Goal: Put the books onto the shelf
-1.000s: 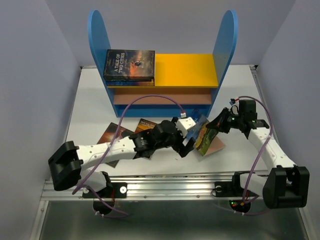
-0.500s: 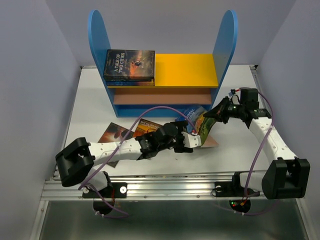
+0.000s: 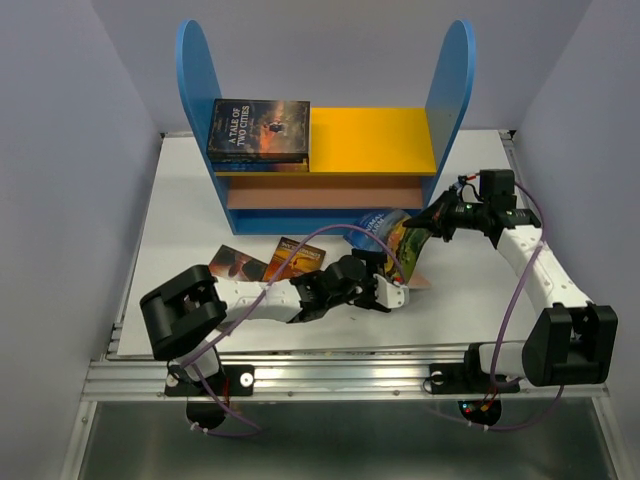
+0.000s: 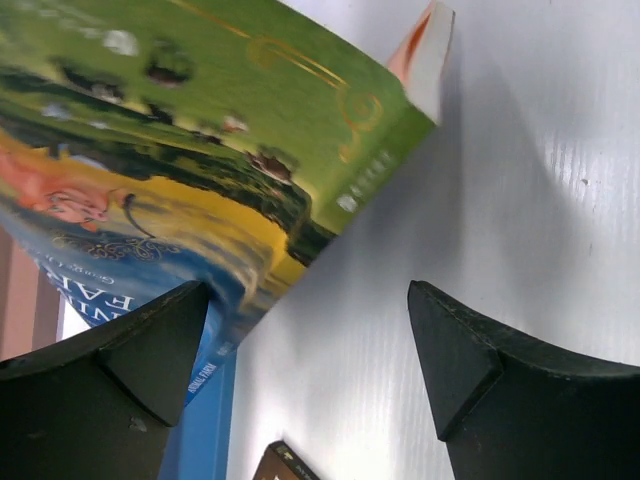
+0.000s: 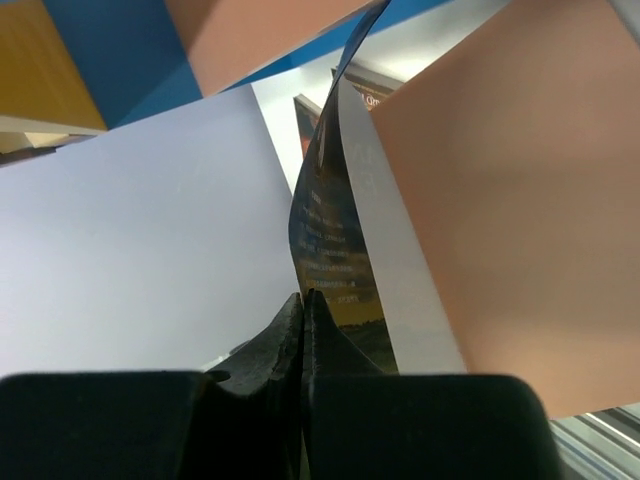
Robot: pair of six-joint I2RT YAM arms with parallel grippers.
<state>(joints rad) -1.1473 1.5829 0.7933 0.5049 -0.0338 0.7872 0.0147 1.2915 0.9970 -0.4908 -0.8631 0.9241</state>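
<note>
Two loose books (image 3: 238, 264): flat on the table (image 3: 180, 220) toward 9 o'clock of its middle, side by side, dark orange covers up.
Shelved books (image 3: 258, 130): a small stack lying flat at the 9 o'clock end of the yellow top board (image 3: 375, 140).
Shelf (image 3: 450, 80): stands at the table's 12 o'clock edge; its brown middle board (image 3: 325, 192) looks bare.
Book in hand: a green-and-blue book (image 3: 405, 245), at 3 o'clock of the table's middle and near the shelf base. It is tilted up, with its lower edge seemingly still on the table.
Right gripper (image 3: 432, 222): fingers closed tight on a thin sheet at the book's 3 o'clock edge, the cover or a few leaves. Its wrist view shows that sheet bowing away from the salmon-coloured inside.
Left gripper (image 3: 390, 292): jaws spread wide with nothing between them, held above the table at 6 o'clock of the tilted book. In its own view a book corner hangs over one finger.
Handling, judged: light and thin, floppy rather than stiff. The glossy cover is probably slick against the pads. Lifted by one cover, the book will sag open and may crease or tear.
Where to grip, judged: across the whole block near the spine, both covers between the pads, so it stays closed and flat for the shelf.
Step, judged: handing the raised book to a firmer grip.
</note>
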